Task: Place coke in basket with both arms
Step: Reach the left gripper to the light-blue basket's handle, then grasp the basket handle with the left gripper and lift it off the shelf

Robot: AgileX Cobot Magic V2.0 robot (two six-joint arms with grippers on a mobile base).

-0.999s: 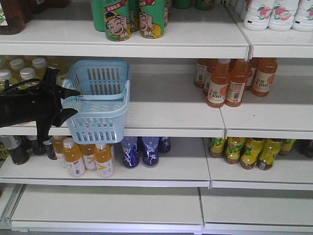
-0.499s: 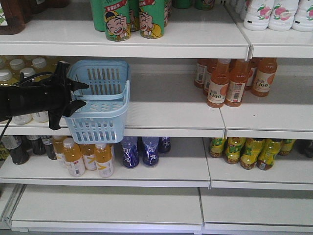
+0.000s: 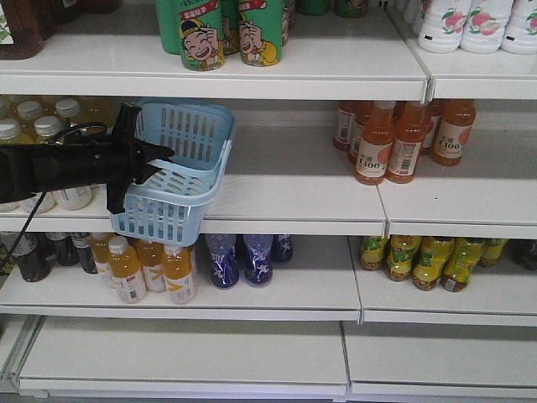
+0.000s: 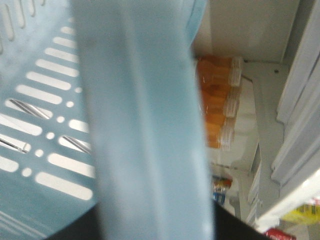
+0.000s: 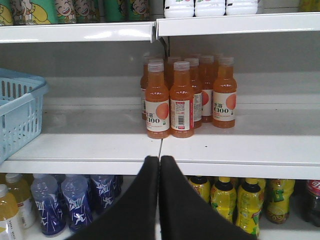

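White supermarket shelves [image 3: 294,197] ran across the front view, with a pale blue slotted basket [image 3: 164,220] on the middle shelf. It sat tilted, its lower front corner overhanging the shelf edge.

The left gripper [image 3: 155,164], black, reached in from the basket's left, and its fingers were clamped over the near left rim. The left wrist view showed blurred blue plastic filling most of the frame.

Above the basket stood green cans [image 3: 201,34] printed with a laughing cartoon face; their writing was too small to read. Above and far to its right were white bottles [image 3: 474,23] with pink fruit pictures.

To the basket's right, on the same shelf, stood a cluster of orange drink bottles [image 3: 375,147] with labels reading "C100". To its left, behind the arm, stood pale bottles with white caps [image 3: 50,126].

Directly below the basket were yellow-orange bottles with white labels [image 3: 126,269], with blue bottles [image 3: 239,260] just to their right and dark bottles [image 3: 29,256] to their left. Yellow-green bottles [image 3: 428,262] stood below and well to the basket's right.

The coke [image 5: 313,200] showed best in the right wrist view, a dark bottle with red on it, cut by the frame edge on the shelf below and far right of the basket, beside the yellow-green bottles. Its script could not be read.

The right gripper [image 5: 159,167] hung before the shelves to the basket's right, its two black fingers pressed together with nothing between them.
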